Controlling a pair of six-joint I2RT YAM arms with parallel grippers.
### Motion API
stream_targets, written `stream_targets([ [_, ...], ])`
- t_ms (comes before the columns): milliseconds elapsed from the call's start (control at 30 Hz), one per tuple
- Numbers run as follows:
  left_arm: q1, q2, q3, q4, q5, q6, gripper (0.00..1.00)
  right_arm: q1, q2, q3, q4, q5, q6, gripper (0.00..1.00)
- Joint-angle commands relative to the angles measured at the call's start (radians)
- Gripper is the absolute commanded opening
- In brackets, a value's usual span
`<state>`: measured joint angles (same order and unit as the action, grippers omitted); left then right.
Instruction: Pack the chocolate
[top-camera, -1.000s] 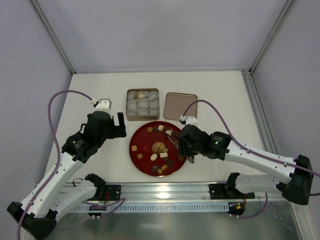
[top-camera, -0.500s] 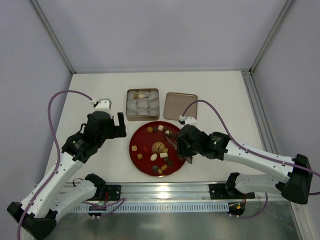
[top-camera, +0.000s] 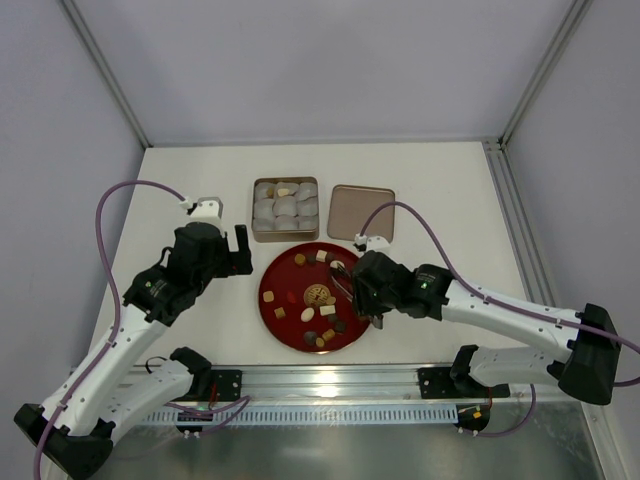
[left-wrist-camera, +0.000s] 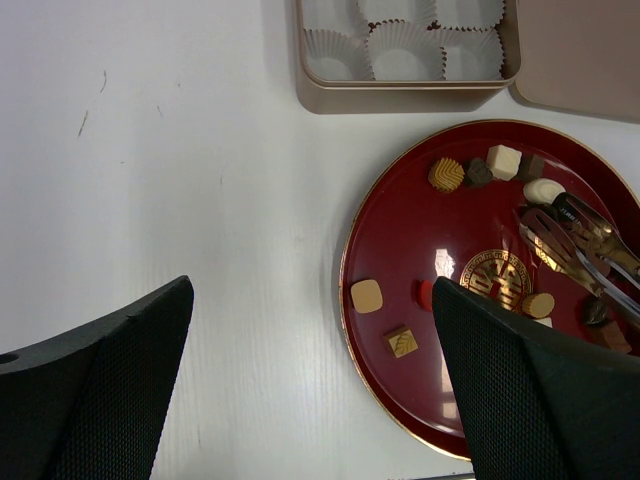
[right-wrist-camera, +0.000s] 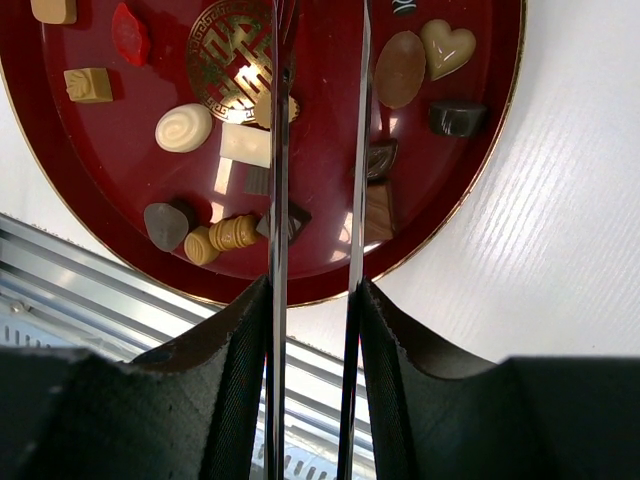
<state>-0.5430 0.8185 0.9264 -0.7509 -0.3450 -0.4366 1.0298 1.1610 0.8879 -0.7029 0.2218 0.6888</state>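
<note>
From my seat the chocolate (right-wrist-camera: 184, 127) reads as small mixed pieces, dark brown, tan, cream and one red, in squares, ovals, a heart and a ridged barrel. Most lie flat and loose over the red plate (right-wrist-camera: 120, 140), a few bunched and touching near its front rim. Two tan pieces already sit in the far row of the tin (left-wrist-camera: 400, 96).

The plate (left-wrist-camera: 400, 250) is deep glossy red with a thin gold rim and a gold fretwork emblem (left-wrist-camera: 497, 278) in the middle. The chocolates (left-wrist-camera: 367, 295) are dark brown, tan and cream, plus a red one. The tin (left-wrist-camera: 400, 97) is pale gold, the crinkled cups (left-wrist-camera: 400, 62) white, the tongs (left-wrist-camera: 560, 240) silver, the counter (left-wrist-camera: 180, 180) white.
</note>
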Motion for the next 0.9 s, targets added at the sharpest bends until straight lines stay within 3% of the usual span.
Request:
stream_targets([
  [0,0.0,-0.007,-0.001,0.039,-0.006,0.002,1.0,0.006,0.015,-0.003,0.055,0.008,0.009,0.41],
  [333,0.0,-0.009,-0.001,0.039,-0.008,0.006,1.0,0.006,0.06,0.0,0.072,0.008,0.005,0.4],
  [633,0.0,-0.007,0.002,0.041,-0.006,0.004,1.0,0.006,0.043,0.011,0.054,0.013,0.008,0.3],
  [867,0.0,-0.012,-0.001,0.039,-0.008,0.004,1.0,0.006,0.005,0.051,0.016,0.017,0.003,0.27],
])
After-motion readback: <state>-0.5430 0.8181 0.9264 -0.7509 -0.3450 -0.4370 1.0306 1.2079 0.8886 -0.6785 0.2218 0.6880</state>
